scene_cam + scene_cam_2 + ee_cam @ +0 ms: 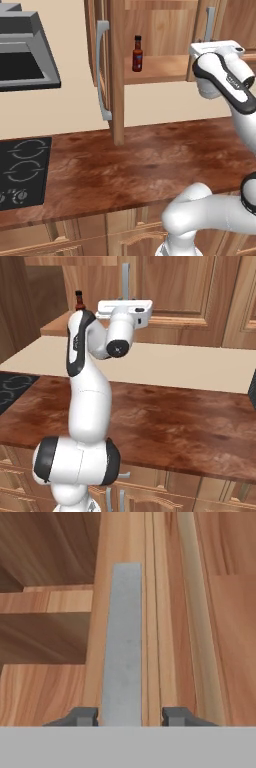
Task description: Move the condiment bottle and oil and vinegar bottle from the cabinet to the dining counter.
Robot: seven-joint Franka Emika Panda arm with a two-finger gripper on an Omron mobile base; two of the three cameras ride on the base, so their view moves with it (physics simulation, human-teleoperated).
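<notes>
I judged the task barely begun: my tool (129, 716) was open around the grey handle (122, 642) of the right cabinet door (235, 20), while the sauce bottle (137, 53) stood untouched on the shelf (155, 69).

So the count here: one hot-sauce bottle (137, 53) with a black cap on the one cabinet shelf (160, 69), two grey bar handles (102, 75) on the upper cabinet doors, one wood-grain bench (140, 165), one black stovetop (22, 172) showing two ring burners, one grey range hood (25, 52).
</notes>
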